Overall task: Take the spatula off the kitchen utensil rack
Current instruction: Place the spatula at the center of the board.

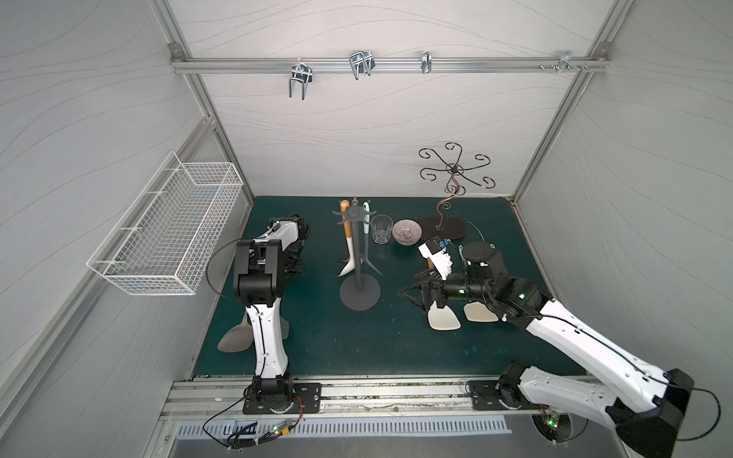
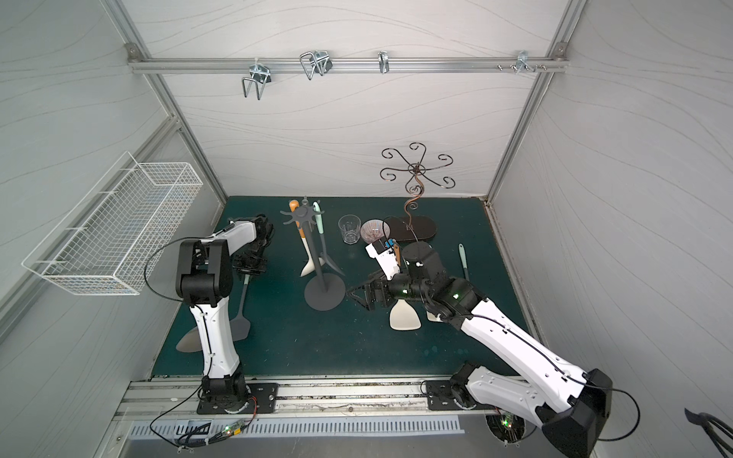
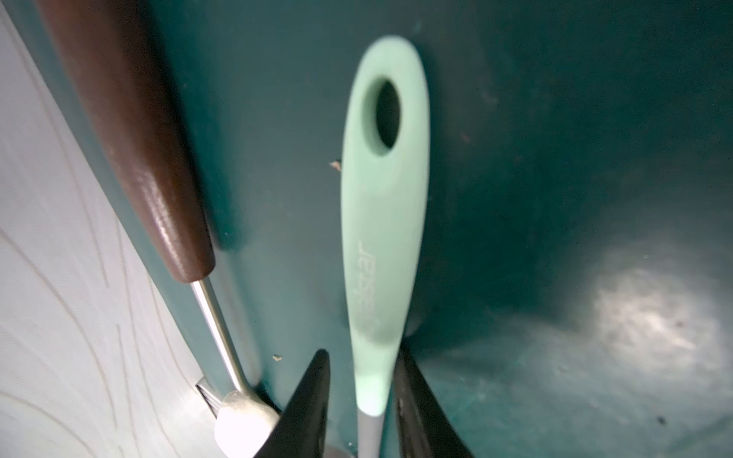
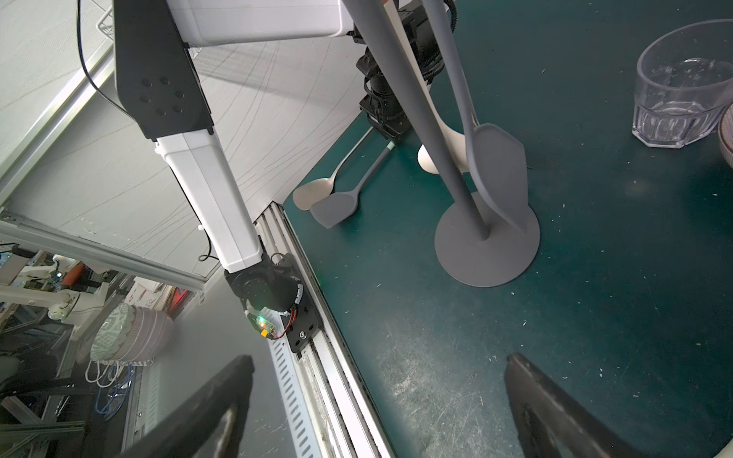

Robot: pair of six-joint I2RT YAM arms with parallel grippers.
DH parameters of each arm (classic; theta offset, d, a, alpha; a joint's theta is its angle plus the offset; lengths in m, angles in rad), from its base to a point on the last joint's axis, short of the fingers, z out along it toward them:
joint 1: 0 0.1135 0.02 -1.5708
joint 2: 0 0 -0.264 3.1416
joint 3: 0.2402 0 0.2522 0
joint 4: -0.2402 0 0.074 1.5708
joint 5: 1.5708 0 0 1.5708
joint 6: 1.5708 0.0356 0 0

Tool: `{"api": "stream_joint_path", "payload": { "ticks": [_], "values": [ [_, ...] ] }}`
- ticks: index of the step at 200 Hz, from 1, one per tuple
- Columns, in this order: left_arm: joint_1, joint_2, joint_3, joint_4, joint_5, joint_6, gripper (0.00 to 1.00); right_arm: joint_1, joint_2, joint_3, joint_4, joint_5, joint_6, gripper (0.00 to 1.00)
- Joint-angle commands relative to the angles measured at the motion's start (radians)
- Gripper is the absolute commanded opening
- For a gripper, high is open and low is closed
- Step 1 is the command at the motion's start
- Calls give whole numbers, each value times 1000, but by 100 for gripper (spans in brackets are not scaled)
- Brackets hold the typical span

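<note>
The kitchen utensil rack (image 1: pixel 359 295) stands mid-mat, a dark-grey pole on a round base (image 4: pixel 488 246). From its crown hang a grey spatula with a mint handle (image 4: pixel 497 174) (image 1: pixel 367 222) and a white spoon with an orange handle (image 1: pixel 346 238). A second grey, mint-handled spatula (image 2: pixel 242 317) lies on the mat at the left. Its handle (image 3: pixel 382 238) lies between the fingers of my left gripper (image 3: pixel 361 357), which stands slightly open, with a gap showing on one side. My right gripper (image 4: pixel 378 359) (image 1: pixel 410 297) hovers wide open and empty, right of the rack's base.
A brown-handled spoon (image 3: pixel 131 138) lies beside the left spatula, near the side wall. Two white spatulas (image 1: pixel 443 319) lie under my right arm. Behind the rack are a glass (image 1: pixel 381 229), a bowl (image 1: pixel 406 232) and a bronze curly stand (image 1: pixel 444 228). A white wire basket (image 1: pixel 166 230) hangs on the left wall.
</note>
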Motion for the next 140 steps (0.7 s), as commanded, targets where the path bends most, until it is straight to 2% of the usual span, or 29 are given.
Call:
{"api": "stream_joint_path", "payload": {
  "ticks": [1,38,51,66,73,98,116,140],
  "values": [
    [4,14,23,-33,22,-10,42,6,-17,-1,-20,-3,2,99],
    [4,-30,57,-58,55,-4,54,6,-17,6,-31,-9,0,99],
    [4,-72,61,-59,61,2,78,6,-17,4,-32,0,-2,99],
    [7,-137,61,-55,72,4,85,7,-21,6,-34,11,-3,99],
    [8,-167,59,-50,81,1,98,7,-25,6,-34,16,0,99],
    [7,-281,57,-49,102,-12,99,7,-31,4,-32,16,3,99],
    [11,-388,14,-10,93,-28,99,8,-35,12,-46,24,-1,99],
    [14,-534,-31,22,134,-64,99,9,-43,28,-76,28,-5,99]
  ]
}}
